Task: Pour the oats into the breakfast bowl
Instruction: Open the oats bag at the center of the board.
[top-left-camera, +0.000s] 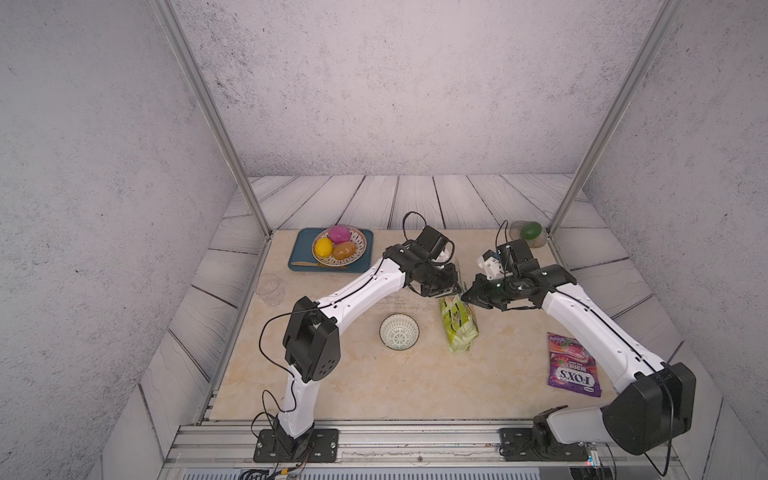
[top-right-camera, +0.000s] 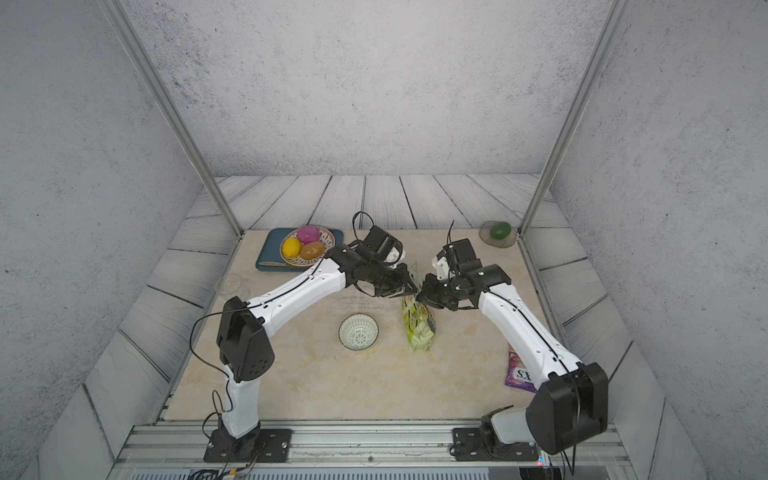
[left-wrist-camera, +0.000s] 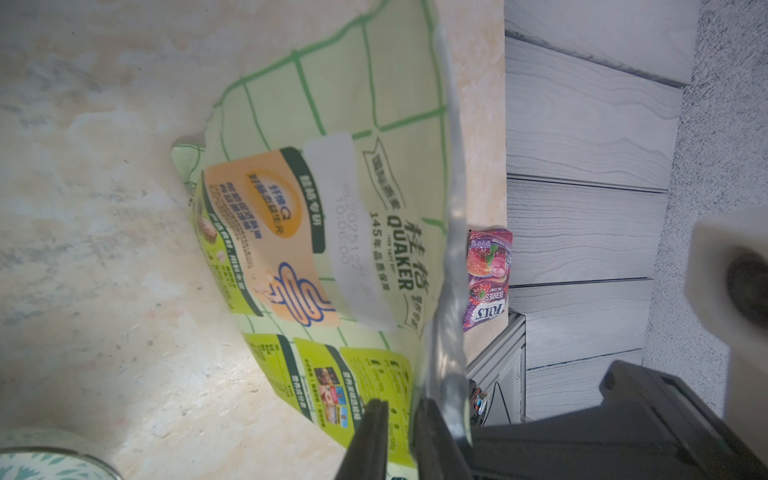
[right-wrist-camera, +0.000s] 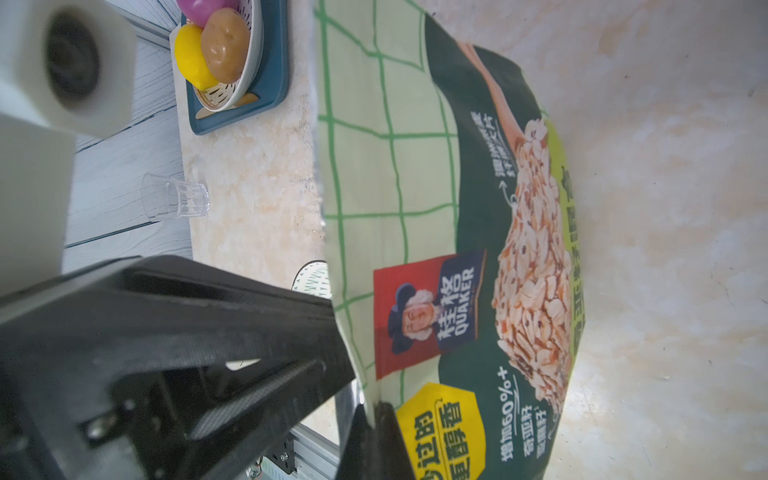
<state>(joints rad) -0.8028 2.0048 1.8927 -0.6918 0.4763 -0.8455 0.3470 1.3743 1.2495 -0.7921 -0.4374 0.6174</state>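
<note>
Both my left hand (top-left-camera: 451, 291) and my right hand (top-left-camera: 467, 296) are pinched narrow on the top edge of the oats pouch (top-left-camera: 459, 328), which hangs lengthwise at frame centre, with the breakfast bowl (top-left-camera: 399, 331) just left of it, on my left hand's side.

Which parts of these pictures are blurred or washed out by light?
In the left wrist view the print on the pouch is soft, and the table has a bright, washed patch. In the right wrist view the pouch print is sharp, but the table glares beside it. In both top views the light is even, and the clear glass is faint.
</note>
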